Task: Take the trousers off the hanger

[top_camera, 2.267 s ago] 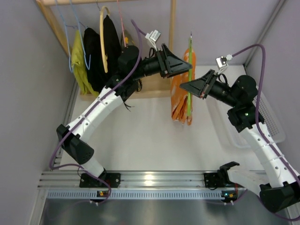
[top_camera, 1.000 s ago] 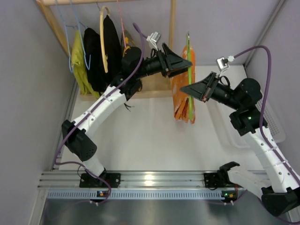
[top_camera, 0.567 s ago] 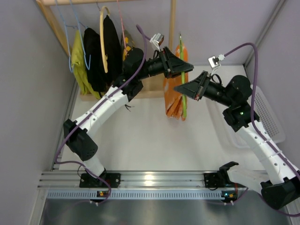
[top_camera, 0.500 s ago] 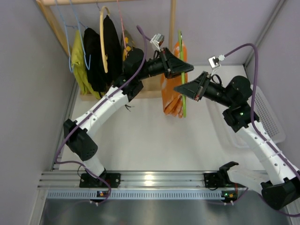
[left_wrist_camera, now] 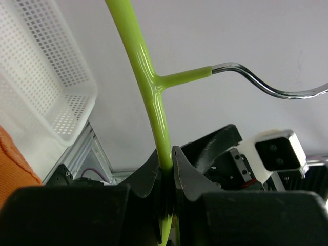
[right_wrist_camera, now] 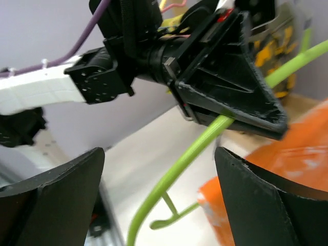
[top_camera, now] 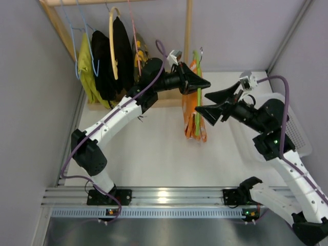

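- Overhead, a pale matte bench between lilac-grey walls, with a ribbed aluminium rail along the near edge.
- At the back, a bare wooden rack hung with a yellow-green garment, a black garment and a pale wooden hoop hanger.
- On the right of the bench, a white perforated plastic basket, its walls a fine grid of holes.
- Pressed together on the hanger, just beside the fork where the hook stem branches off: the left pincer, black and wedge-shaped.
- For the hanger, thin glossy lime-green plastic, arched, ending in a wavy chromed metal hook.
- Draped over that hanger and hanging down above the bench, near the rack's post: the trousers, bright orange cloth, long, narrow, creased into soft folds.
- Spread wide and gripping nothing: the right pincer, just beside the trousers and facing the left pincer.
- On the left wrist, a small white camera block fed by a purple cable; any lettering too small to read.
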Controlling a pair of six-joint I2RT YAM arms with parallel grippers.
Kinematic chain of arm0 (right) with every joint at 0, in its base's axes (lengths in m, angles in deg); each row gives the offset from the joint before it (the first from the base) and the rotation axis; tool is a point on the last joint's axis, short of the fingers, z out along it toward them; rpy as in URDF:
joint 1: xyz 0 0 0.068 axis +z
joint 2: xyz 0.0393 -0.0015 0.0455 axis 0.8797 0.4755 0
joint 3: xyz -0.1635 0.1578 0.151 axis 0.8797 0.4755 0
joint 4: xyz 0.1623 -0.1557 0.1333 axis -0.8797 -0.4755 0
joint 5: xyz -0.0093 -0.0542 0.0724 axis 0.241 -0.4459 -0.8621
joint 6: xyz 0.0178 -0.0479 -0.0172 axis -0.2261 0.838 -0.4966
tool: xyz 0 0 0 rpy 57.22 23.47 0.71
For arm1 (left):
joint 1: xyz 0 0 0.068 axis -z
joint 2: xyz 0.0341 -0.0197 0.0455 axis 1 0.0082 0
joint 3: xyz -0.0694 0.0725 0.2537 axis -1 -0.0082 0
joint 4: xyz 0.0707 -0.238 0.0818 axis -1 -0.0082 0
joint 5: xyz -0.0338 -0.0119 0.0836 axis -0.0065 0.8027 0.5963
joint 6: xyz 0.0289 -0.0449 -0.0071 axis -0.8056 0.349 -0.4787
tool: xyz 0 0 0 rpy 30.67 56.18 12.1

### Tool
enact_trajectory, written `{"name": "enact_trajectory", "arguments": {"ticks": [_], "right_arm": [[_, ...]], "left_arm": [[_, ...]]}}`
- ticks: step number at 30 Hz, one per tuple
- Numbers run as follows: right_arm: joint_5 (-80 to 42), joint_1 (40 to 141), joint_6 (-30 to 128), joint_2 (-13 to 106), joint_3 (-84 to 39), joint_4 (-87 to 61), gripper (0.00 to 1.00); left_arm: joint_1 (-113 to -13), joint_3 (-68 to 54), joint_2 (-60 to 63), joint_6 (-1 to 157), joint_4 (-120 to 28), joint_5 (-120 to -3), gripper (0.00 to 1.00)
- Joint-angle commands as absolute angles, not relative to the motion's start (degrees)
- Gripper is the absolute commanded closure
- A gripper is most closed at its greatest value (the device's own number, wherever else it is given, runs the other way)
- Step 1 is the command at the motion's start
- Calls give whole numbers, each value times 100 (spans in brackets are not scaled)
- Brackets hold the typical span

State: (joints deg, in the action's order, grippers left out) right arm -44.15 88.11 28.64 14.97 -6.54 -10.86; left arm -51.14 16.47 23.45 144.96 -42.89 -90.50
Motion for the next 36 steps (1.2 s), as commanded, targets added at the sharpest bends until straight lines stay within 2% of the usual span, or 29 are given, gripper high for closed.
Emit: {"name": "enact_trajectory", "arguments": {"ticks": [1,4,7,17,25,36], "right_arm": [[-3456,8859,4446,976,-463,-1380,9],[-2963,8842,4834,563,-24,-1434,7],[-3040,8833,4975,430,337,-1373,1],[-3375,8833,5818,316,1523,-740,2],[-3436,8842,5898,96,2894,1032,1],[-3050,8877,6082,1220,3089,2106,1]], "left_arm": [[-5288,1776,1844,14650,-3873,-8917,100],[-5315,1732,1782,14685,-3909,-8925,100],[-5315,1723,1729,14747,-3865,-8934,100],[-5315,2109,1791,14704,-3716,-8987,100],[-5323,2478,1870,14651,-3742,-8978,100],[-5315,2646,1949,14651,-3725,-8943,100]]}}
